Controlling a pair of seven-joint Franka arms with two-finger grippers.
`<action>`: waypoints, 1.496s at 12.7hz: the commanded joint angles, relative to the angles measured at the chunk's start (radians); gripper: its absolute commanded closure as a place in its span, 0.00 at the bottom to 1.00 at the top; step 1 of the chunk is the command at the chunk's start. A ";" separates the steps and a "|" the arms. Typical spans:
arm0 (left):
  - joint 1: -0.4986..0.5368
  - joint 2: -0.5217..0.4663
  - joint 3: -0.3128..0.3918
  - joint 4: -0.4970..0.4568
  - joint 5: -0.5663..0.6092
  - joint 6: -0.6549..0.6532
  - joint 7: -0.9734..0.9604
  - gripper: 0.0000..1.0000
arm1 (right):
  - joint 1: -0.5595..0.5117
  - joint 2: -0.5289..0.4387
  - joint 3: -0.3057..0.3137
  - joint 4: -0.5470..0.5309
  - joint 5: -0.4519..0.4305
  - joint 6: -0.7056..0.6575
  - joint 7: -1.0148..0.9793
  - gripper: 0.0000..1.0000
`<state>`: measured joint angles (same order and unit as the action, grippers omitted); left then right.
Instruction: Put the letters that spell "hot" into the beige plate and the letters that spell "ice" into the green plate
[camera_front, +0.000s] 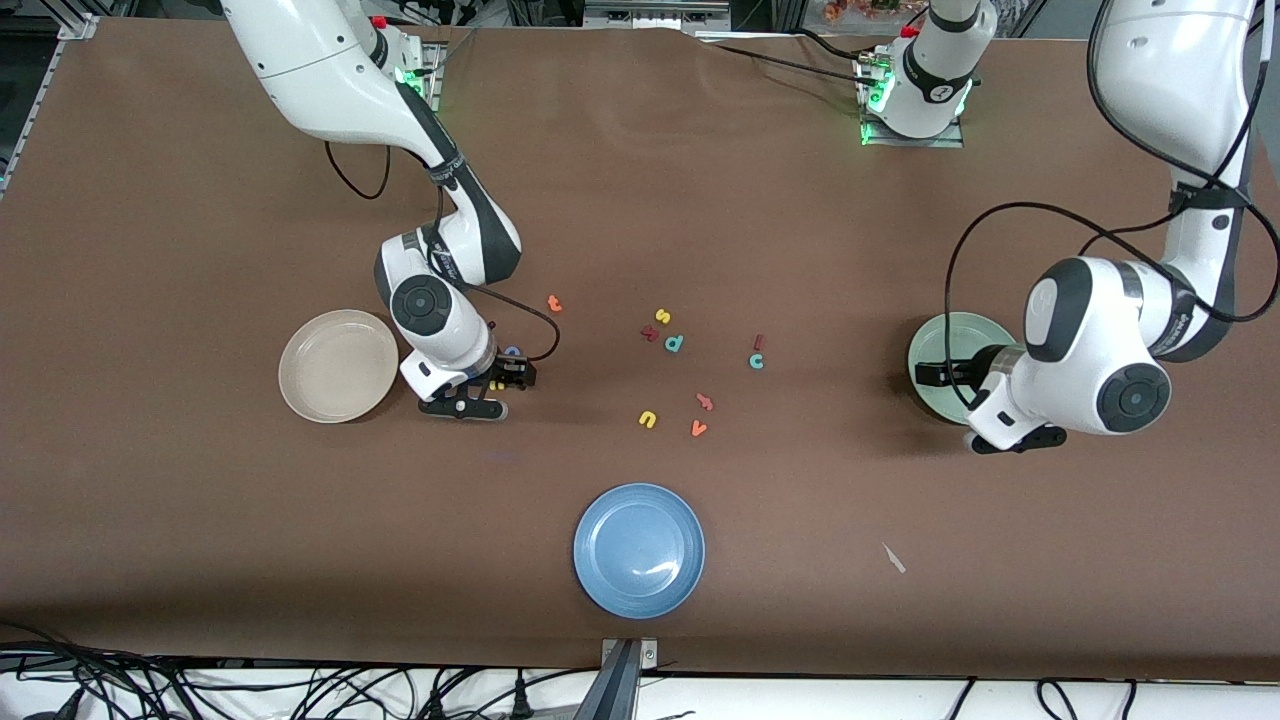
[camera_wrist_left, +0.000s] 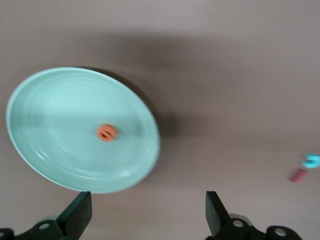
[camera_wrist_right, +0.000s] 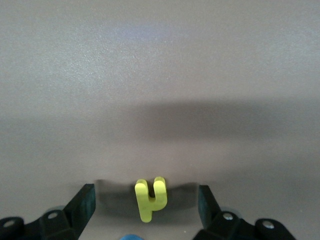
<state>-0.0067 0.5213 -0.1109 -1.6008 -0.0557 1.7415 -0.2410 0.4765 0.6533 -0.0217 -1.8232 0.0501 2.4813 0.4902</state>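
While your left gripper (camera_wrist_left: 147, 212) hangs over the green plate (camera_front: 925, 345), fingers spread wide and empty, the orange e (camera_wrist_left: 106, 132) lies inside; your right gripper (camera_wrist_right: 145, 207) straddles the yellow h (camera_wrist_right: 150, 198) on the desk beside the beige plate (camera_front: 338, 365), fingers apart, ready to pinch.

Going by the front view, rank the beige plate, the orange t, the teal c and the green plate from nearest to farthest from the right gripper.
Measured from the right gripper, low over the table:
1. Orange t: just past it, toward the robots' bases.
2. Beige plate: beside the gripper, at the right arm's end.
3. Teal c: mid-table, among the loose letters.
4. Green plate: at the left arm's end.
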 joint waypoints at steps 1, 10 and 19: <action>-0.001 -0.026 -0.094 -0.024 -0.018 -0.001 -0.127 0.01 | 0.001 -0.031 0.002 -0.033 0.000 -0.007 -0.015 0.25; -0.035 -0.092 -0.325 -0.454 0.002 0.629 -0.473 0.04 | -0.015 -0.060 -0.004 -0.002 0.002 -0.085 -0.096 1.00; -0.093 0.017 -0.322 -0.475 0.275 0.819 -0.682 0.40 | -0.216 -0.069 -0.073 0.271 0.002 -0.571 -0.551 1.00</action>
<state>-0.0984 0.5211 -0.4343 -2.1069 0.1816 2.5507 -0.8969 0.2963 0.5701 -0.1041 -1.5633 0.0501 1.9340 0.0149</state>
